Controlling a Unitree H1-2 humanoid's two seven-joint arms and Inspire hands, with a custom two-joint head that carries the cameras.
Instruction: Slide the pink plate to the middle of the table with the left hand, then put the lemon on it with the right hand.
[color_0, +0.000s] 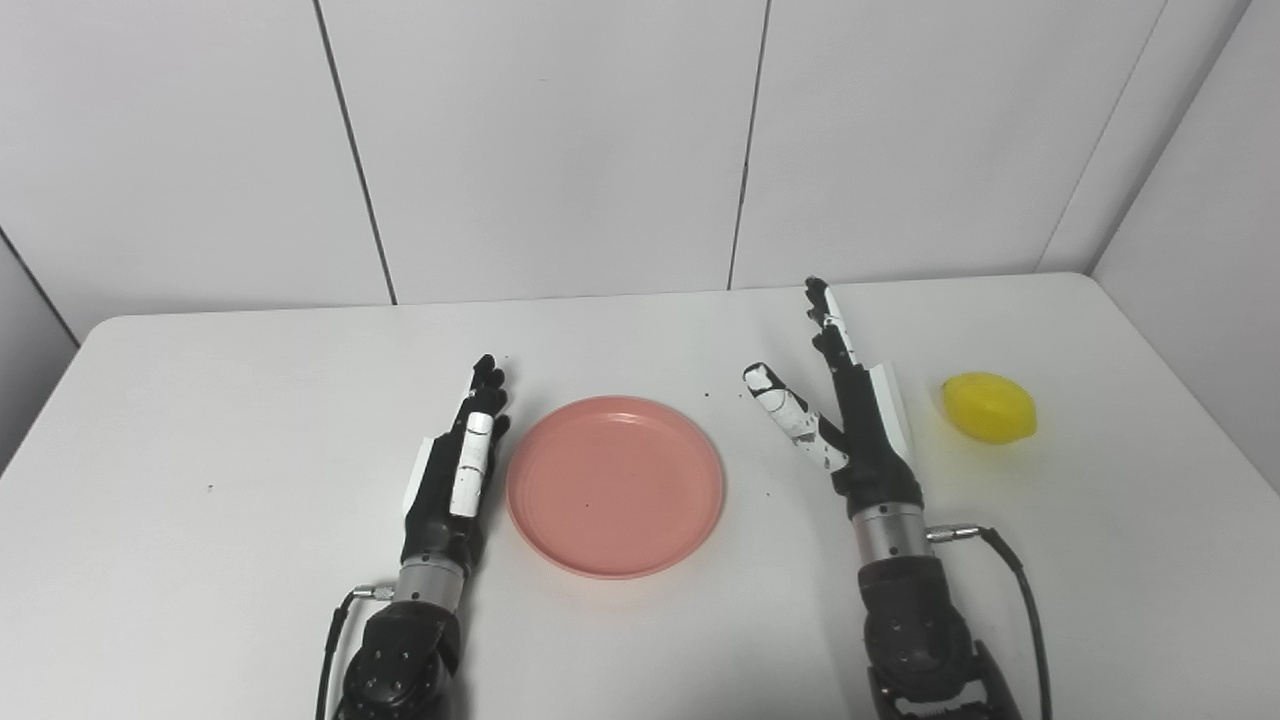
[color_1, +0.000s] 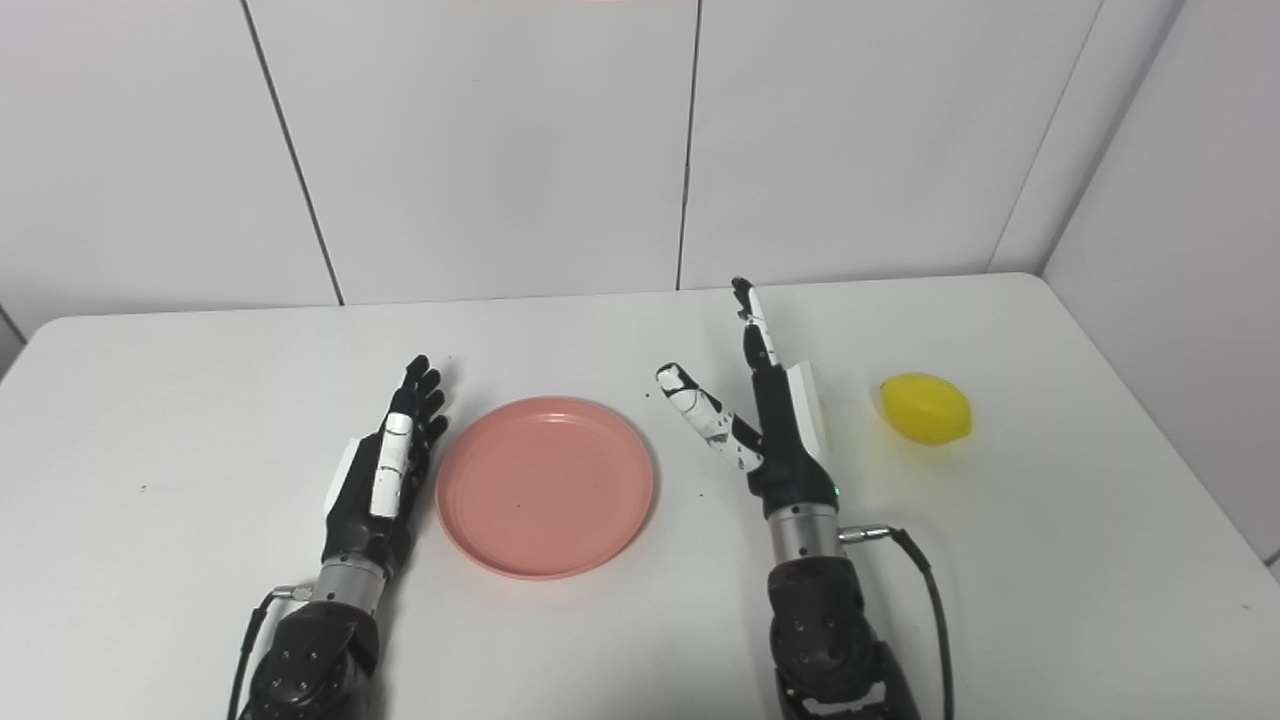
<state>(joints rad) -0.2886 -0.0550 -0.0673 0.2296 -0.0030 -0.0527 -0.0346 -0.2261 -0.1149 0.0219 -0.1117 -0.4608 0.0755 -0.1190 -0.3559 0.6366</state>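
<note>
Black-and-white plastic makes up the left hand (color_0: 455, 470), which lies flat with its fingers straight and together, gripping nothing, its inner edge just beside or perhaps touching the left rim of the round pink plastic plate (color_0: 614, 486). That plate sits flat and empty on the white desk (color_0: 200, 420), roughly at the middle of it already, so little sliding looks to be left. It seems light, stiff and smooth-bottomed; a sideways push low against the rim should move it easily, though it could skate further than meant on so slick a surface.

On the other side of the plate, the right hand (color_0: 850, 410) is spread wide with thumb apart from the fingers, empty, standing between the plate and the small oval yellow lemon (color_0: 990, 407). This fruit lies on the desk near the right edge, clear of the hand. It looks firm, light and a little glossy, and apt to roll; the surest hold is probably across its thick middle, thumb on one side and fingers opposite, rather than at the tapered ends.
</note>
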